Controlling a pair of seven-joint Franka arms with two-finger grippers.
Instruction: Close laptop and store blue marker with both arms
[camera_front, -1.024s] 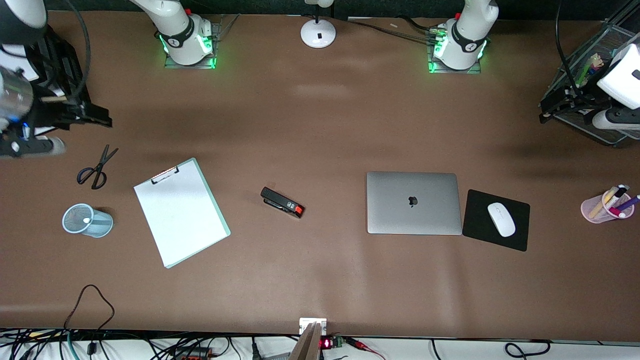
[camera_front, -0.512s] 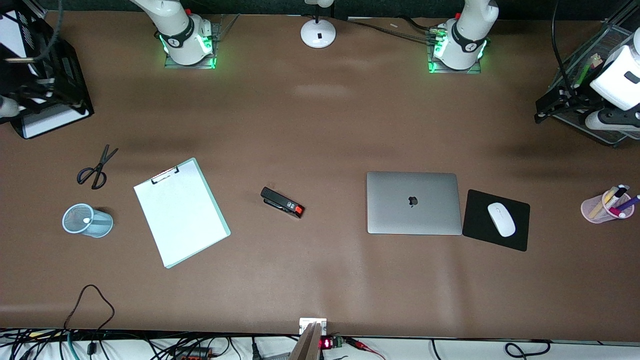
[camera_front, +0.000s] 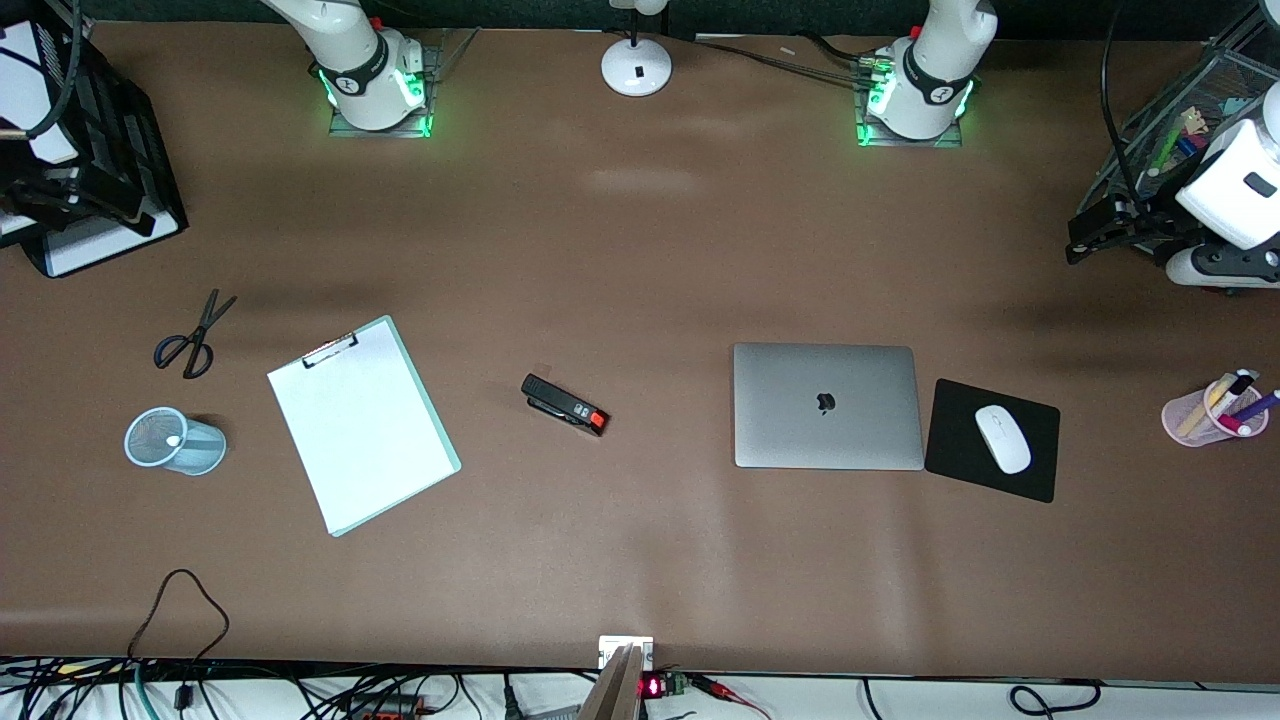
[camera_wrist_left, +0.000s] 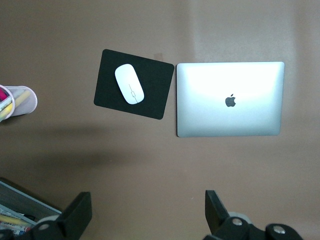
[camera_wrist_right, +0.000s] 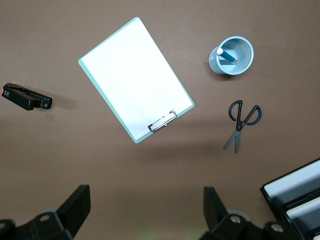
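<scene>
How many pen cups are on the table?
2: a blue mesh cup holding the blue marker beside the scissors, and a pink cup of pens at the left arm's end.

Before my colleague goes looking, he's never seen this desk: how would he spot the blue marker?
Start at the clipboard; toward the right arm's end of the table stands a pale blue mesh cup. The blue marker stands inside it, white end up, alone.
</scene>
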